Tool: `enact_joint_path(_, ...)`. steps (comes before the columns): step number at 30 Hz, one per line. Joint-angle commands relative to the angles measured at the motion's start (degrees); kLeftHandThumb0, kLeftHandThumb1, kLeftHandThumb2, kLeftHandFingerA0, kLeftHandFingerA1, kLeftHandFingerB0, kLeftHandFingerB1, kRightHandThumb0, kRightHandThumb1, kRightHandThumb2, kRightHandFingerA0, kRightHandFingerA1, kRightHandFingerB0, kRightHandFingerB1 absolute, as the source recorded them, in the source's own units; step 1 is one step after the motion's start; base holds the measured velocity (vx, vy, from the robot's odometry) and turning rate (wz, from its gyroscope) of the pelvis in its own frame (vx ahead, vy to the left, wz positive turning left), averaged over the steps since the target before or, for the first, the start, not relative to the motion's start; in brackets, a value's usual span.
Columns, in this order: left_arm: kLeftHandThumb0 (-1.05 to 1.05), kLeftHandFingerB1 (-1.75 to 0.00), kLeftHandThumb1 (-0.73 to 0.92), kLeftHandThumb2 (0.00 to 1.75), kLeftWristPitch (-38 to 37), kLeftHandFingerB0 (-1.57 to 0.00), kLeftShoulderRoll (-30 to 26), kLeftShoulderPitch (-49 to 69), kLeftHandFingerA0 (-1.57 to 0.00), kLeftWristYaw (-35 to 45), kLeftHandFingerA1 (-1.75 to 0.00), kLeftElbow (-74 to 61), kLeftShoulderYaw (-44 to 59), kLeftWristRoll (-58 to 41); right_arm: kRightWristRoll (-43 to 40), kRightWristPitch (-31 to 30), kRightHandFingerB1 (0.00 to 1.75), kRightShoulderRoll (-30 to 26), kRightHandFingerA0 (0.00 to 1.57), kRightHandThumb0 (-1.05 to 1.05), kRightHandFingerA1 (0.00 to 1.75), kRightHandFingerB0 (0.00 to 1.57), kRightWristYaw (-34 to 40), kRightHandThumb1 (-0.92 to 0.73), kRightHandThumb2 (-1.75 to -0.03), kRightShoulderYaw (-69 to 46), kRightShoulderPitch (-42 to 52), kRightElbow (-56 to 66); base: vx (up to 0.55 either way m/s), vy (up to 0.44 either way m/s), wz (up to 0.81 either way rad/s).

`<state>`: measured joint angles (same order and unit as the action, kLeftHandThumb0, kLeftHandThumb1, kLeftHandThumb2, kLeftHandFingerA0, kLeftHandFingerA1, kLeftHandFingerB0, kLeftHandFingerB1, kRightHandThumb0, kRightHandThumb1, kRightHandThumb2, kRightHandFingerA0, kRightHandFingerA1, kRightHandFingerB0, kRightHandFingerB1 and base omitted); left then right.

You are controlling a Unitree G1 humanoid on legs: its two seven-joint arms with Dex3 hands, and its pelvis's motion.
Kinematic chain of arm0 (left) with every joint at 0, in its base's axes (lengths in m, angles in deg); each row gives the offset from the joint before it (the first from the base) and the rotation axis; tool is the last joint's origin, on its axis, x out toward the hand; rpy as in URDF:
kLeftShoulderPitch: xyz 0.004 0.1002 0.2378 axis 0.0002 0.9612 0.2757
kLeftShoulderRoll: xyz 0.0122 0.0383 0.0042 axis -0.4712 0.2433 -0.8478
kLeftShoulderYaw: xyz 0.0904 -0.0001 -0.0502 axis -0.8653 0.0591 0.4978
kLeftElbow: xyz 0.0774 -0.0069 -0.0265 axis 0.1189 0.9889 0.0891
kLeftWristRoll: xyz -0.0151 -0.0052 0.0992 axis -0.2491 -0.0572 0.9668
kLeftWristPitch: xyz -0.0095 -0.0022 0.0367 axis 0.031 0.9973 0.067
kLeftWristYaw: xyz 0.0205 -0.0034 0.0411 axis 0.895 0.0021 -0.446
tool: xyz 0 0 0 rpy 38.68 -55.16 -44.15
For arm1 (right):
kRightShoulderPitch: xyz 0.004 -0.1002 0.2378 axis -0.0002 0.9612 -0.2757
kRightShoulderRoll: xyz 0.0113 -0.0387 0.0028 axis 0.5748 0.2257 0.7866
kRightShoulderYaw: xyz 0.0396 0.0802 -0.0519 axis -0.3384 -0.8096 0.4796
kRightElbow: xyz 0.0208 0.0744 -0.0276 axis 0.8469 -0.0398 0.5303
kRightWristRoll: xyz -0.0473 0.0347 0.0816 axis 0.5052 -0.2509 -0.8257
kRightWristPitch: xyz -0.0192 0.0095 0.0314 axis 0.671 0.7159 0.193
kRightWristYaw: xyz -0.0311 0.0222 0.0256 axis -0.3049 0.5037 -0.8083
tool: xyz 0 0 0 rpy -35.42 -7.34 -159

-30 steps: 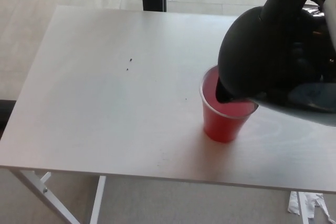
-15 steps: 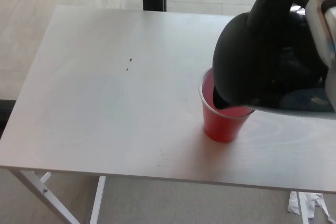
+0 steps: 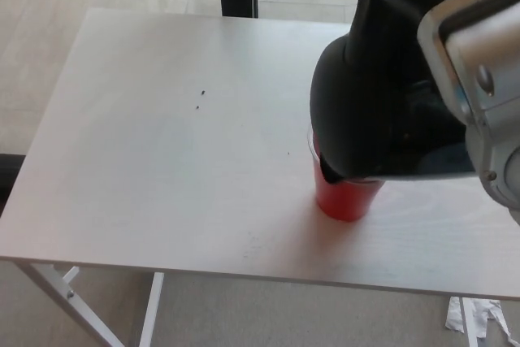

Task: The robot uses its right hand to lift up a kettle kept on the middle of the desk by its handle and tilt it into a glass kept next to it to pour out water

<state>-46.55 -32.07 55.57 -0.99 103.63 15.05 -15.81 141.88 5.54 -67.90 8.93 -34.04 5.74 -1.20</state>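
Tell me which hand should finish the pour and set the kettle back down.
Right. The right arm is already carrying the black kettle, tilted with its spout over the red cup. The hand itself is hidden, and no left hand shows anywhere.

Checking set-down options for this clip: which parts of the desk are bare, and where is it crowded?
The desk is bare over its whole left and middle, from the left edge to the red cup, apart from two tiny dark specks. The right side is crowded: the tilted black kettle and the robot's arm cover the cup and that corner.
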Motion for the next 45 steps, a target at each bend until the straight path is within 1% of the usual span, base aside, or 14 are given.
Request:
enact_joint_path(1, -1.05, -1.14, 0.55, 0.91, 1.32, -0.35, -1.23, 0.34, -0.58, 0.15, -0.65, -0.69, 0.00, 0.28, 2.60, 3.44, 0.82, 0.98, 1.00, -0.47, 1.68, 0.86, -0.14, -0.62, -0.60, 0.27, 1.33, -0.36, 0.00, 0.000, 0.00)
enact_joint_path(9, -1.05, -1.15, 0.58, 0.91, 1.03, -0.33, -0.92, 0.77, -0.58, 1.01, -0.64, -1.22, 0.59, -0.31, 1.62, 3.69, 0.99, -0.70, 1.21, -0.46, 1.36, 0.81, 2.99, -0.53, -1.00, -4.39, 1.87, -4.88, 0.00, 0.000, 0.00)
enact_joint_path(11, -1.05, -1.11, 0.43, 1.22, 0.69, -0.36, -0.80, 1.01, -0.61, 0.74, -0.62, -1.00, 0.58, -0.15, 1.60, 3.37, 1.31, -1.76, 0.95, -0.41, 1.75, 0.82, 6.53, -0.69, -0.69, -5.83, 2.60, -6.14, 0.00, 0.000, 0.00)
enact_joint_path(12, -1.05, -1.11, 0.43, 1.22, 0.92, -0.36, -0.67, 1.09, -0.61, 0.66, -0.62, -1.14, 0.76, -0.35, 2.12, 2.50, 1.02, -1.53, 1.18, -0.45, 1.35, 0.81, 4.75, -0.56, -1.02, -6.63, 2.28, -7.11, 0.00, 0.000, 0.00)
enact_joint_path(13, -1.05, -1.11, 0.43, 1.22, 0.89, -0.37, -0.58, 1.13, -0.61, 0.62, -0.63, -1.04, 0.86, -0.42, 2.20, 1.85, 1.07, -1.46, 0.91, -0.39, 1.75, 0.80, 6.46, -0.71, -0.67, -7.47, 2.49, -7.94, 0.00, 0.000, 0.00)
enact_joint_path(17, -1.05, -1.12, 0.43, 1.22, 0.24, -0.36, -0.50, 0.64, -0.61, 0.52, -0.63, 0.78, 1.13, -0.33, -4.82, -1.85, 0.70, -0.22, 0.87, -0.39, 1.65, 0.73, 13.23, -0.76, -0.70, -16.57, 3.94, -11.11, 0.00, 0.000, 0.00)
enact_joint_path(20, -1.05, -1.11, 0.56, 0.91, 0.42, -0.50, -0.39, 1.19, -0.62, 0.61, -0.66, 0.68, 1.60, -0.71, -8.09, -3.11, 1.02, -0.47, 0.87, -0.43, 1.72, 0.79, 15.72, -0.75, -0.67, -21.48, 4.74, -12.71, 0.00, 0.000, 0.00)
enact_joint_path(22, -1.05, -1.12, 0.42, 1.22, 1.05, -0.37, -0.33, 1.32, -0.63, 0.02, -0.62, 0.51, 1.70, -0.61, -9.70, -2.77, 1.08, -1.78, 1.20, -0.55, 1.40, 0.80, 14.96, -0.55, -0.97, -24.12, 5.10, -12.86, 0.00, 0.000, 0.00)
enact_joint_path(26, -1.05, -1.11, 0.40, 1.20, 0.89, -0.33, -0.11, 1.11, -0.63, 0.31, -0.65, 1.06, 2.32, -0.95, -17.48, -8.19, 1.47, 2.70, 0.95, -0.40, 1.75, 0.72, 13.89, -0.71, -0.73, -32.86, 5.01, -11.32, 0.00, 0.000, 0.00)
enact_joint_path(29, -1.05, -1.14, 0.57, 0.92, 0.87, -0.36, 0.09, 2.04, -0.61, 0.17, -0.66, -0.22, 2.30, -0.76, -26.34, -11.84, 1.18, 7.18, 1.19, -0.41, 1.36, 0.95, 14.62, -0.47, -1.11, -41.53, 5.39, -9.43, 0.00, 0.000, 0.00)
enact_joint_path(38, -1.05, -1.11, 0.42, 1.22, 0.48, -0.33, 0.15, 2.23, -0.64, 0.74, -0.64, 1.21, 2.93, -1.15, -43.46, -14.08, 1.32, 13.90, 0.93, -0.27, 1.60, 0.82, 25.75, -0.34, -1.11, -63.22, 6.47, -16.44, 0.00, 0.000, 0.00)
enact_joint_path(40, -1.05, -1.10, 0.43, 1.24, 0.83, -0.32, 0.00, 2.59, -0.63, 0.37, -0.62, 0.60, 2.43, -0.52, -42.48, -21.73, 0.51, 15.44, 0.75, -0.24, 1.24, 0.22, 28.95, -0.60, -0.76, -68.73, 3.55, -20.53, 0.00, 0.000, 0.00)
enact_joint_path(42, -1.05, -1.13, 0.57, 0.92, 0.18, -0.35, 0.07, 2.83, -0.63, 0.58, -0.65, 0.85, 2.69, -0.73, -45.71, -22.86, 1.19, 16.86, 0.98, -0.13, 1.73, 0.56, 27.55, -0.64, -0.88, -72.76, 4.52, -20.64, 0.00, 0.000, 0.00)
enact_joint_path(45, -1.05, -1.12, 0.57, 0.93, 0.45, -0.36, 0.20, 2.96, -0.63, 0.42, -0.67, 0.76, 2.58, -0.61, -45.41, -22.22, 0.95, 17.28, 1.28, -0.21, 1.39, 0.77, 27.30, -0.43, -1.04, -73.57, 6.18, -21.35, 0.00, 0.000, 0.00)
